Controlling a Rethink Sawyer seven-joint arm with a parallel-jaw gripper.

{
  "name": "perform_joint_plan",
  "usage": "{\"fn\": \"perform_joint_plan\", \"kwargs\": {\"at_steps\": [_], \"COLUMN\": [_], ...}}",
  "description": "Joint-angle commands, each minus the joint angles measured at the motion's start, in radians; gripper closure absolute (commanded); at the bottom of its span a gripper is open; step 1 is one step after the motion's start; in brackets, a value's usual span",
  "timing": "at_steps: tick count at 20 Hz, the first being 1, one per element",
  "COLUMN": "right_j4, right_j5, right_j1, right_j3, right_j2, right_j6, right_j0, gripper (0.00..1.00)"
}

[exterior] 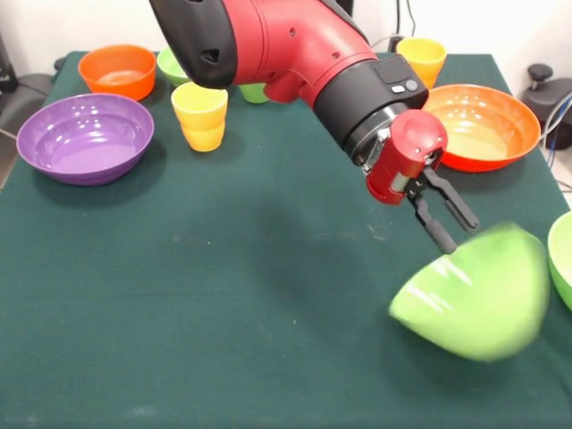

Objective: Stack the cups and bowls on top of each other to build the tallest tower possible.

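Observation:
My gripper (pixel 454 234) hangs from the red arm at right of centre, its two black fingers (pixel 435 222) apart. The tips are at the upper rim of a large light green bowl (pixel 478 299), which is tilted on its side and blurred. It is not gripped. A yellow cup (pixel 200 116) stands upright at the far left. An orange-yellow cup (pixel 421 58) stands at the far right. A light green cup (pixel 253 92) is mostly hidden behind the arm. A large purple bowl (pixel 85 138) sits at left and a large orange-red bowl (pixel 483 125) at right.
A small orange bowl (pixel 117 71) and a small light green bowl (pixel 174 64) sit at the far left. A second large light green bowl (pixel 563 259) shows at the right edge. The dark green table (pixel 223 295) spreads in front. The blue bowl is out of view.

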Motion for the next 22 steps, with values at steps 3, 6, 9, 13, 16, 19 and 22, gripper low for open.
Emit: {"fn": "perform_joint_plan", "kwargs": {"at_steps": [3, 6, 9, 13, 16, 19, 22], "right_j4": [-0.141, -0.151, -0.145, -0.130, -0.133, -0.126, -0.161], "right_j5": [0.012, 0.013, 0.016, 0.044, 0.107, 0.268, 0.546], "right_j1": [0.063, 0.061, 0.060, 0.056, 0.041, 0.001, -0.032], "right_j3": [-0.058, -0.058, -0.054, -0.046, -0.038, -0.004, 0.083], "right_j2": [0.004, 0.000, -0.002, -0.008, -0.011, -0.012, 0.125], "right_j6": [0.072, 0.078, 0.064, 0.053, 0.075, 0.075, 0.005], "right_j0": [-0.003, -0.002, 0.000, 0.002, 0.009, 0.022, -0.059], "gripper": [0.00, 0.00, 0.00, 0.00, 0.00, 0.00, 0.00]}}
